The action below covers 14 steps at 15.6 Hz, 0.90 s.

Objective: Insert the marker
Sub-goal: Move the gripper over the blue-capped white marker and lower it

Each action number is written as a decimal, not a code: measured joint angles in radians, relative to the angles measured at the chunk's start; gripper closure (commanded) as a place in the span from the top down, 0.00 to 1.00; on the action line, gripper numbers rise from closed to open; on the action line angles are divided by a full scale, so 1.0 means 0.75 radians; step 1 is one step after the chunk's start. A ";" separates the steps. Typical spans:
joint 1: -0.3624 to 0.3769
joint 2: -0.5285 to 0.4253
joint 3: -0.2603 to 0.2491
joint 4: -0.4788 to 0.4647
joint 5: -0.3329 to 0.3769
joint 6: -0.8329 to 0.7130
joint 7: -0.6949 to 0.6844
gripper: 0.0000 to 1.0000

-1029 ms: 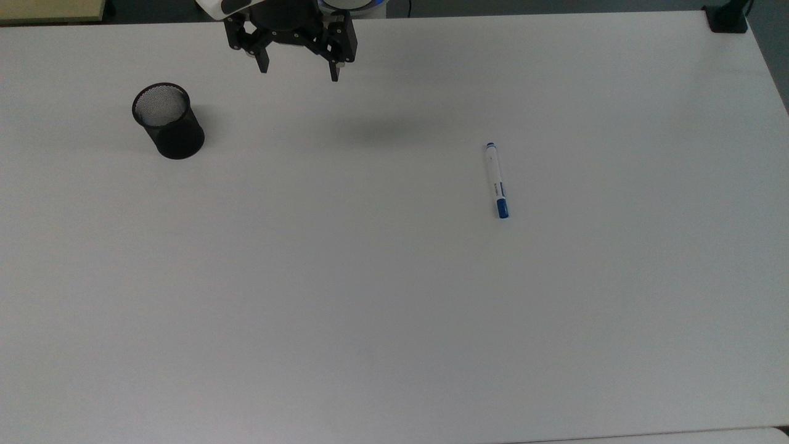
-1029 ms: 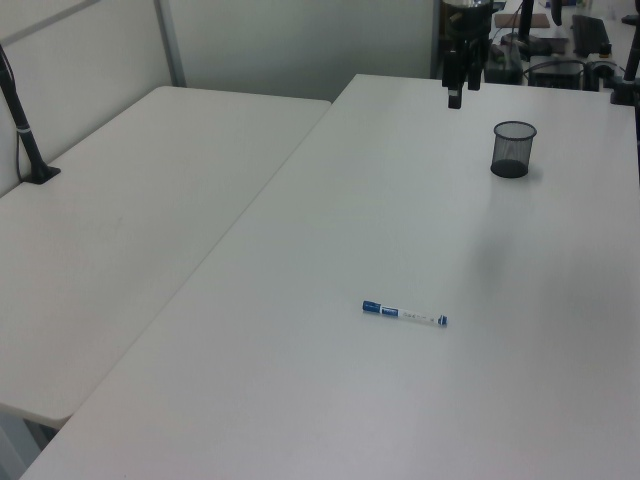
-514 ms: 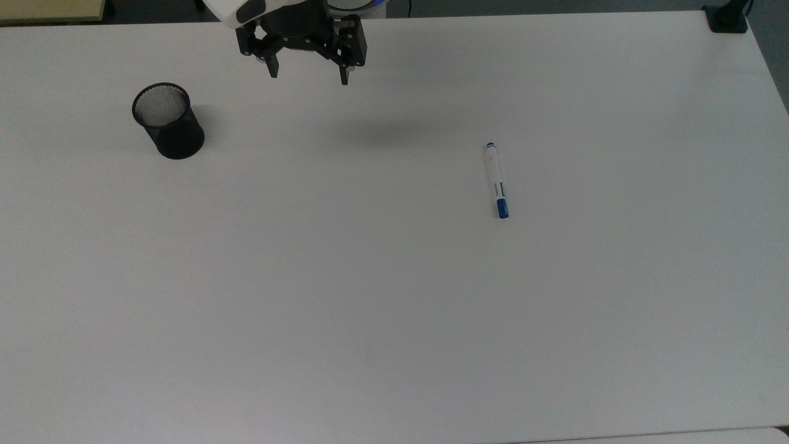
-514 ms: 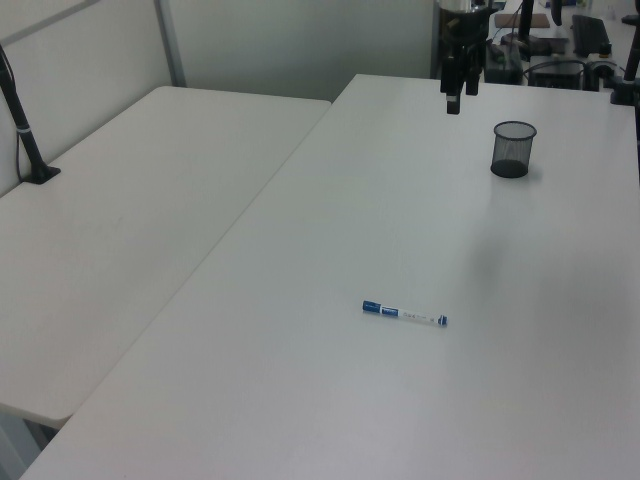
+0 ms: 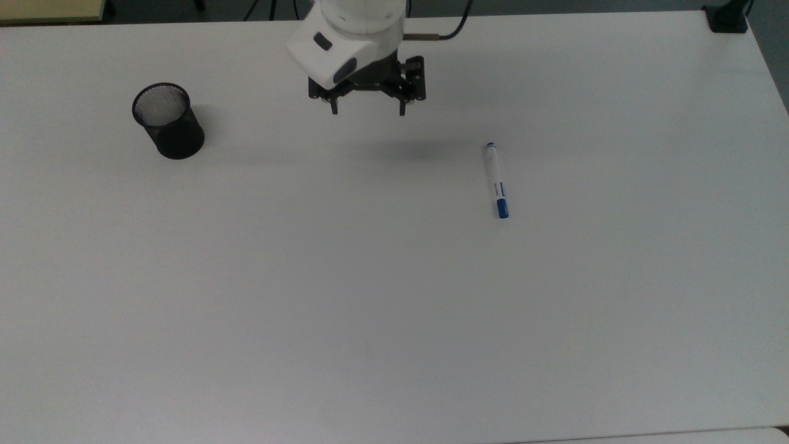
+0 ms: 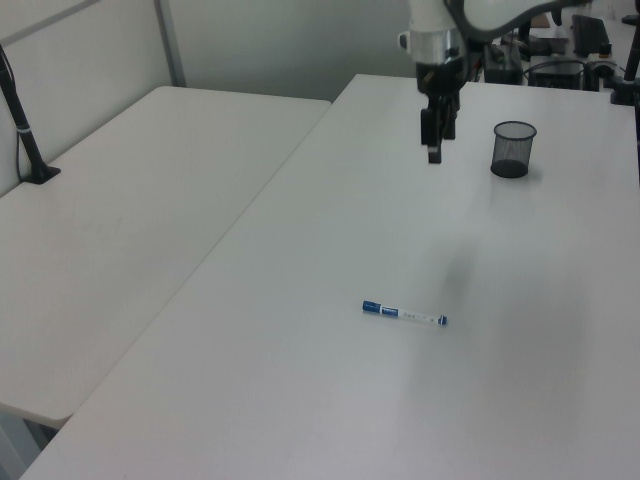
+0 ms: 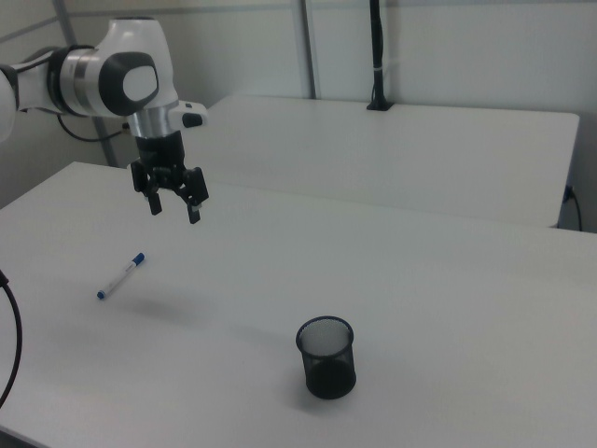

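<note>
Gripper [image 5: 368, 113] is held high with fingers spread wide and nothing gripped, presumably for an approach. Marker [image 5: 497, 180] is laid flat on table [image 5: 394, 308], well apart from mesh cup [image 5: 167, 121].

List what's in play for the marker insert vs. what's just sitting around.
In play:
- marker, lying flat on the table
- black mesh cup, upright, apart from the marker
- gripper, open, above the table between the two

Sitting around:
- black post with clamp on the adjoining table
- second white table
</note>
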 measured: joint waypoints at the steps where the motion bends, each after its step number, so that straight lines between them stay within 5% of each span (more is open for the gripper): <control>1: 0.022 0.027 -0.006 0.000 0.000 0.026 0.009 1.00; 7: 0.137 0.171 -0.013 0.001 0.000 0.112 0.050 1.00; 14: 0.305 0.302 -0.015 0.016 0.000 0.250 0.321 1.00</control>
